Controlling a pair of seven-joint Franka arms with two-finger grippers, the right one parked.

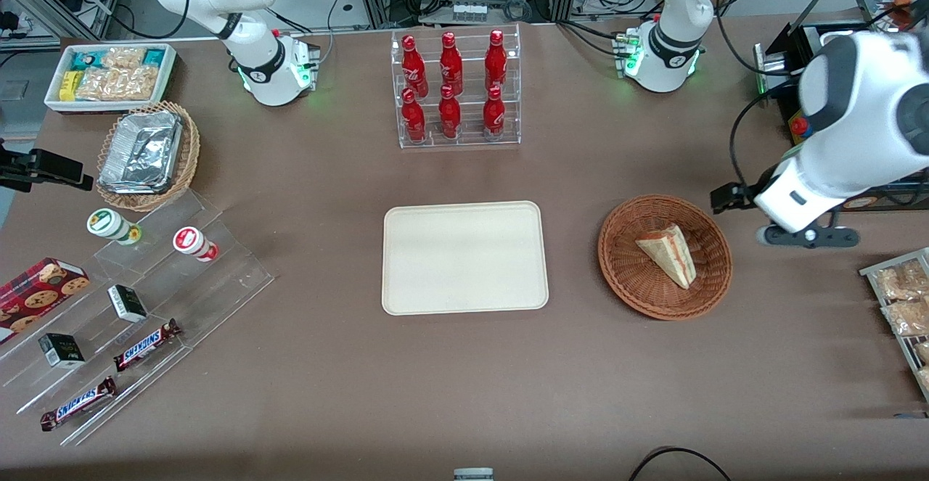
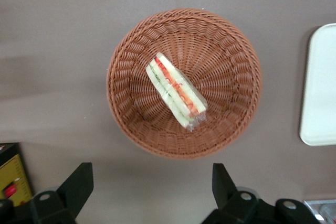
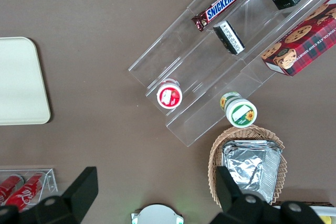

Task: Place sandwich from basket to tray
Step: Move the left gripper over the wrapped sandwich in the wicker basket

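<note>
Hung with the gripper (image 2: 152, 190) high above the table, fingers (image 2: 79, 182) spread wide apart and holding nothing, just off the basket (image 2: 126, 103) rim. Found nothing between claw and sandwich (image 2: 176, 90). Lay slantwise in the reddish wicker bowl, a pale wedge with red, orange and green layers showing. Sat beside the bare cream tray (image 1: 464, 257), with racked red bottles (image 1: 451, 85) farther from the front camera.

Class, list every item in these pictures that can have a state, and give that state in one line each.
Triangular wedge sandwich: lying in the basket, not gripped.
Round reddish-brown wicker basket: holds the sandwich.
Flat cream plastic tray: bare, nothing on it.
Left arm's gripper: open, above the table beside the basket, holding nothing.
Red bottles: upright in their clear rack, capped.
</note>
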